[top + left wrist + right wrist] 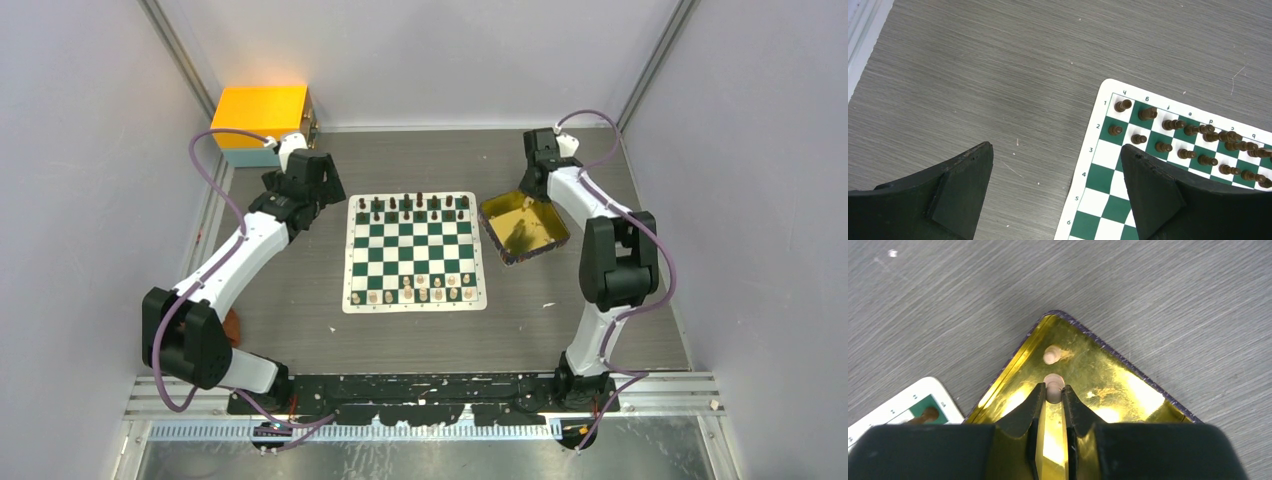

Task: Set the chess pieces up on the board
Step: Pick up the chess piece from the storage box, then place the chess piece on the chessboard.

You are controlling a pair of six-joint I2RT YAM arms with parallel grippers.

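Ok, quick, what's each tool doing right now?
Left tool: open, holding nothing.
Right tool: closed on a pale chess piece in the gold tray.

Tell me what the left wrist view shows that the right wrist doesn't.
Left wrist only: rows of dark brown chess pieces on the green-and-white checked board, the open left tool. Right wrist only: the shiny gold tray, the right tool closed on one pale tan piece, another nearer the corner. Both: the grey wood-grain table and a board corner.

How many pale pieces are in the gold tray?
2: one pale piece pinched in the right gripper, another just beyond it near the tray corner, possibly a reflection; the gripper may hide more.
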